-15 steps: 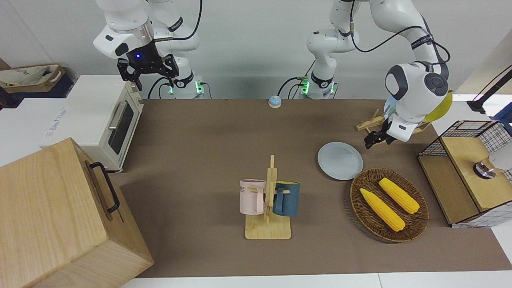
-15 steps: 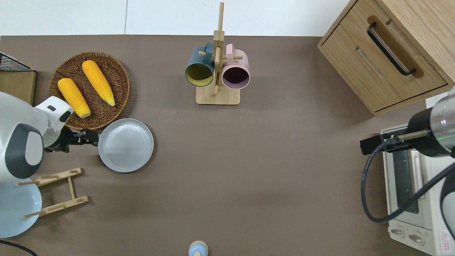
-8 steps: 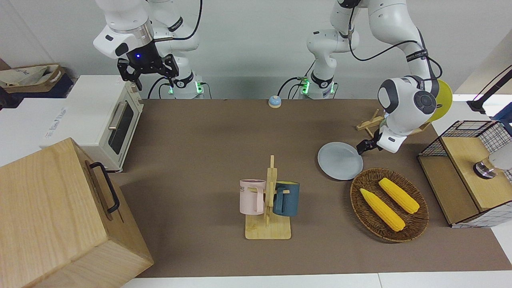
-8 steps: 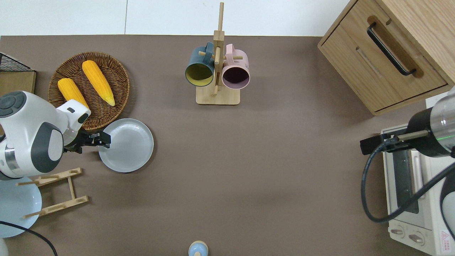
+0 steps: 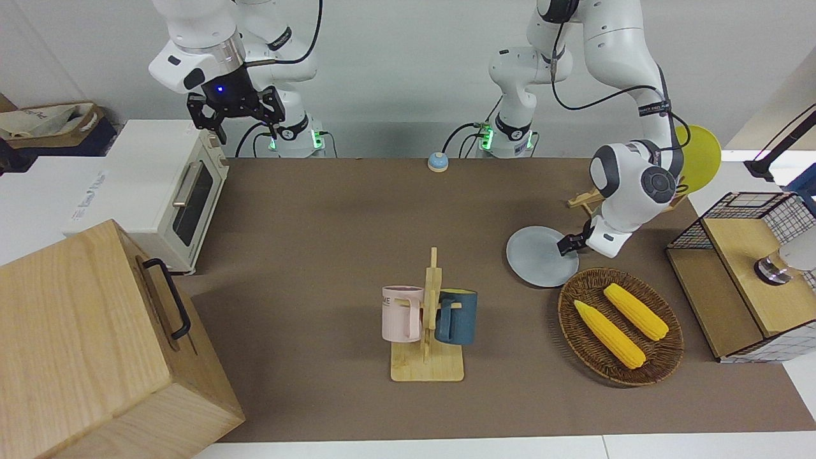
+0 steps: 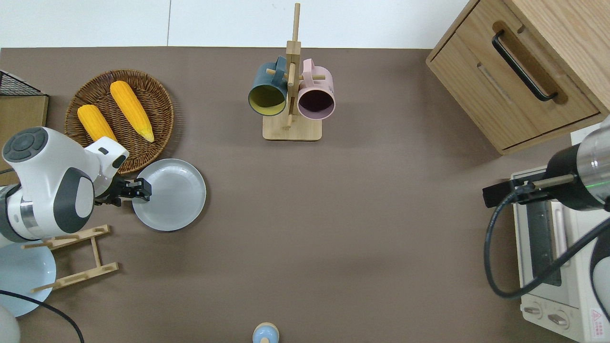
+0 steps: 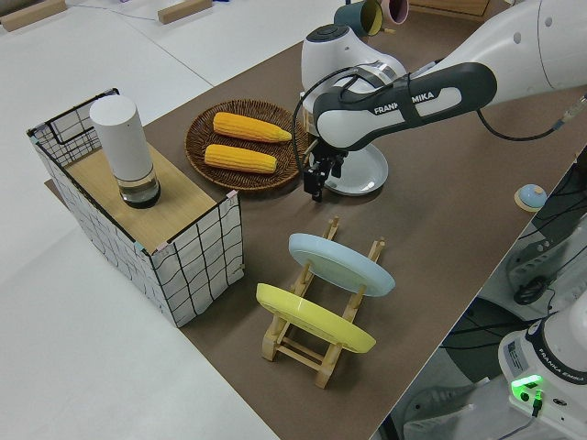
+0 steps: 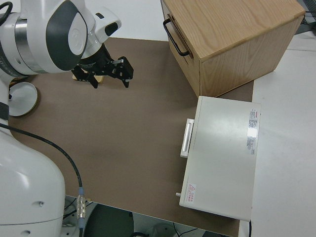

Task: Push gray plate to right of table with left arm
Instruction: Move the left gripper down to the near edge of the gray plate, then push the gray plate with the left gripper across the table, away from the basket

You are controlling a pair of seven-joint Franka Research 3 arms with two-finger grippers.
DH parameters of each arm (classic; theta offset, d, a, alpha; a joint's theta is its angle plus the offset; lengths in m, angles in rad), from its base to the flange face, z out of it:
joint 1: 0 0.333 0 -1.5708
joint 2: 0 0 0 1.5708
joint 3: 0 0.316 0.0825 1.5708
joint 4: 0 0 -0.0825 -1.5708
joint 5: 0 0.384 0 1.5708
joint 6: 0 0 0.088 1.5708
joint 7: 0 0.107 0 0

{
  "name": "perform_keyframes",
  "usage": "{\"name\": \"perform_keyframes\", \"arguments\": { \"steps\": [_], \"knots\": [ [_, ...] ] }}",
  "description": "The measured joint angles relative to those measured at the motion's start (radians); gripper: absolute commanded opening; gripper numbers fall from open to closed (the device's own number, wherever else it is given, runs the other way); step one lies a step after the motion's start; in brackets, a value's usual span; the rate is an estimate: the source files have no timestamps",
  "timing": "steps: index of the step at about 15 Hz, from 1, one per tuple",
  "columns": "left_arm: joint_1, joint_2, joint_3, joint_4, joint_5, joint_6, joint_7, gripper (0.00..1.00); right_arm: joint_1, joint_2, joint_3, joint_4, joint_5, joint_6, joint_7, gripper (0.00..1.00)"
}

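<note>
Overhead view: the gray plate [image 6: 169,195] lies flat on the worktop [image 6: 333,228], just beside the wicker basket [image 6: 157,100] and nearer to the robots. The left pincer [image 6: 139,188] sits at the plate's rim toward the left arm's end; whether its fingers are parted, I cannot tell. The right arm is parked, its pincer [image 8: 109,72] spread open.
</note>
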Motion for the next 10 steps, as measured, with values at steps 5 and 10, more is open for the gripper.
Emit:
{"name": "perform_keyframes", "arguments": {
  "steps": [5,10],
  "knots": [
    [0.0,0.0,-0.002,-0.001,0.0,0.001,-0.002,0.0,0.0,0.0,0.0,0.0,0.0,0.0,0.0,0.983],
    [-0.002,-0.013,-0.004,-0.002,-0.003,-0.001,-0.002,0.0,0.0,0.0,0.0,0.0,0.0,0.0,0.0,0.983]
  ]
}}
